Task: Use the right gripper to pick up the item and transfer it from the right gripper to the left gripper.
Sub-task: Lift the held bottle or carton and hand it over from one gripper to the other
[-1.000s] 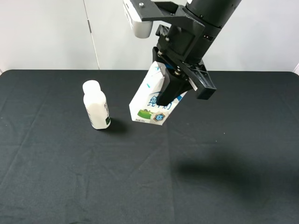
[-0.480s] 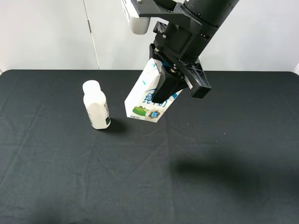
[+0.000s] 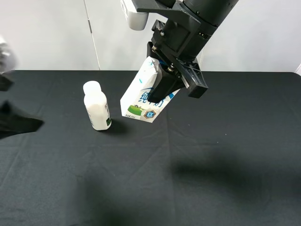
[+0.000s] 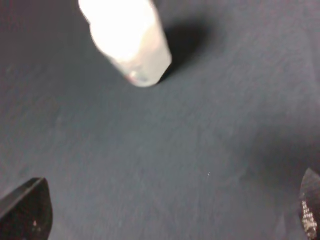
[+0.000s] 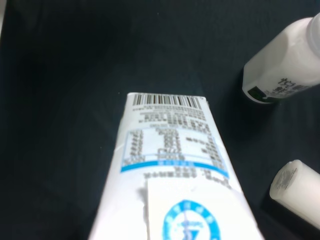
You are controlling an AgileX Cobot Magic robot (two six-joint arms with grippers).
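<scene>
black right hand [image 3: 178, 87] grips the tilted carton [image 3: 138, 98] aloft, while the left hand [image 4: 167, 210] gapes wide.

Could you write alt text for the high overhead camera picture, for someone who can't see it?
The robot's black right gripper holds a tilted white drink carton with blue-green print in the air above a black table. A white capped bottle stands upright on the table, left of the carton in this view.

Carton [image 3: 140, 95]: white, printed in blue and green; black barcode, 1 blue band and blue round emblem seen in right wrist view. Bottle [image 3: 96, 107]: white, dark green label patch. Tube [image 5: 296, 194]: plain white. Tablecloth [image 3: 225, 141]: black. Right gripper [image 3: 165, 90]: black. Wall [image 3: 47, 33]: white.
</scene>
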